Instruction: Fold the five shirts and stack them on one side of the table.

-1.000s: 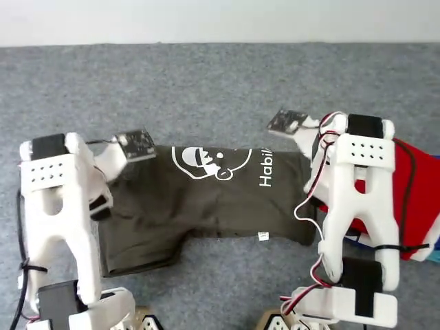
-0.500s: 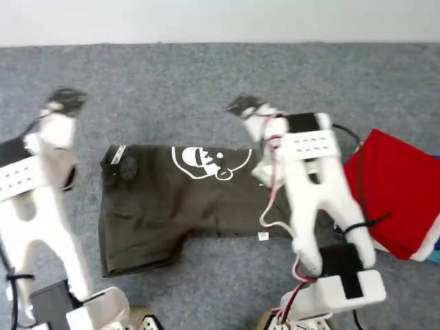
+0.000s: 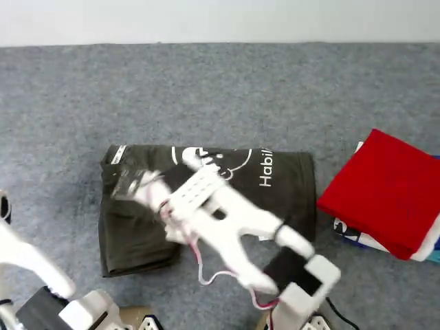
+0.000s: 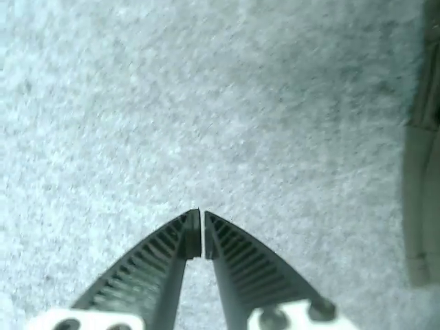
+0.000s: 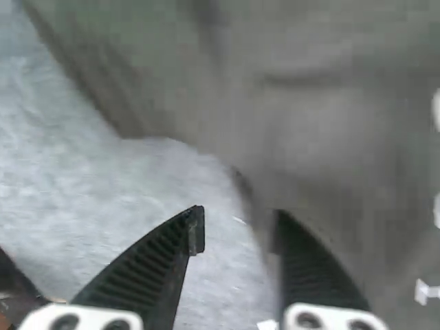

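Note:
A dark olive shirt (image 3: 227, 192) with a white print lies partly folded in the middle of the grey table. My right arm (image 3: 220, 213) stretches across it toward its left part. My right gripper (image 3: 132, 184) hovers there, blurred. In the right wrist view this gripper (image 5: 237, 230) is open over the olive shirt (image 5: 330, 103), straddling its edge, with nothing gripped. My left gripper (image 4: 201, 234) is shut and empty above bare carpet, the shirt's edge (image 4: 421, 172) off to one side. The left arm (image 3: 24, 258) sits at the table's left edge.
A folded red shirt (image 3: 386, 192) lies on top of a stack at the right side, with white and blue cloth (image 3: 359, 235) showing beneath it. Grey carpet (image 3: 220, 89) covers the table beyond the olive shirt.
My right arm has swung from the shirt's right side across to its left part. The left arm has pulled back to the left edge. The olive shirt lies where it was half a second ago.

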{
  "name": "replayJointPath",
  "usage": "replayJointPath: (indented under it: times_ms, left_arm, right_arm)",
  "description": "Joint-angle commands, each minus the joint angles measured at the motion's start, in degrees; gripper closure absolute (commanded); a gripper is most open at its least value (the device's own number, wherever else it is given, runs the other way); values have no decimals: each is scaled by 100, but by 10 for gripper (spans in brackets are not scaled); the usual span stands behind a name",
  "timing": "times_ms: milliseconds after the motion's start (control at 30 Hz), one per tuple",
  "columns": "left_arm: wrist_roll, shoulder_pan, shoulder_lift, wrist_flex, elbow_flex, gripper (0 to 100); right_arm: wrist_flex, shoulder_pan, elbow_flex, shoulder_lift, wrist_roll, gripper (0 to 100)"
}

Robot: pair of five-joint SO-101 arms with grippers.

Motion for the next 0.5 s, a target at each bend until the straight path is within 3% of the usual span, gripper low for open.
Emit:
replayJointPath:
  times_ms: [0,467]
  left_arm:
    - [-79,-132,-176,-123,-215,986]
    - [-79,-141,-176,-123,-215,986]
  right_arm:
    - [127,-593,-835,426,-123,763]
    - [998,-1631,-3437,2589,-105,763]
